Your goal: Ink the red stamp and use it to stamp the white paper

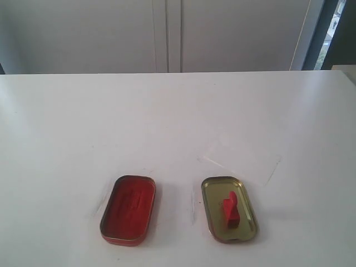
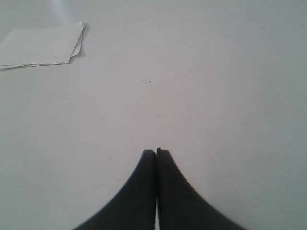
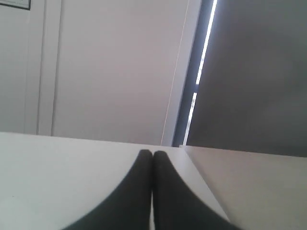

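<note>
On a white table (image 1: 67, 122), an open ink tin (image 1: 128, 210) sits left. Right of it, apart, the red stamp (image 1: 231, 210) lies inside a gold lid (image 1: 214, 193). Just behind the lid, the white paper (image 1: 242, 157) is barely distinguishable from the table. The arms are out of the exterior view. In the wrist views, the left gripper (image 2: 156, 152) and right gripper (image 3: 152, 153) are clenched, fingers pressed together.

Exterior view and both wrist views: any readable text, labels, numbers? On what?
None readable in any view.
Ink tin: faint marks in the red pad, too blurred to read.
Gold lid, red stamp, white paper: no lettering visible.
</note>
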You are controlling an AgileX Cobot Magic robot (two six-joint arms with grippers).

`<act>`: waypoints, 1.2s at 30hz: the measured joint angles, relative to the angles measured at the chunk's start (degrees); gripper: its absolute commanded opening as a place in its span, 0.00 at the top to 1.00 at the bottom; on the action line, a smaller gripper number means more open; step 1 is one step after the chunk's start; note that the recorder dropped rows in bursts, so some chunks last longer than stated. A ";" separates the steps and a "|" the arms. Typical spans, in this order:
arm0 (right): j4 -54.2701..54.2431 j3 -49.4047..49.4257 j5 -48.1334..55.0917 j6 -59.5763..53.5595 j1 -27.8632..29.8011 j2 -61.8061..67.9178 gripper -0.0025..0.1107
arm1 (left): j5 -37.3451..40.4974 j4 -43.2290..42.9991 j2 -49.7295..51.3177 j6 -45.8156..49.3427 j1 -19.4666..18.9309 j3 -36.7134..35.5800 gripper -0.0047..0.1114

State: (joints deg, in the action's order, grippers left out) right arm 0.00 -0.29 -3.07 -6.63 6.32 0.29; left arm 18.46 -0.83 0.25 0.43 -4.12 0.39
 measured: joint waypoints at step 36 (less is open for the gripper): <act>0.00 -16.36 8.94 3.65 0.00 2.77 0.98 | 0.00 0.00 0.00 0.00 0.00 0.00 0.96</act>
State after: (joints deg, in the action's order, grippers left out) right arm 0.00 -16.64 5.86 -2.98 6.32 3.07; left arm 18.46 -0.83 0.25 0.43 -4.12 0.39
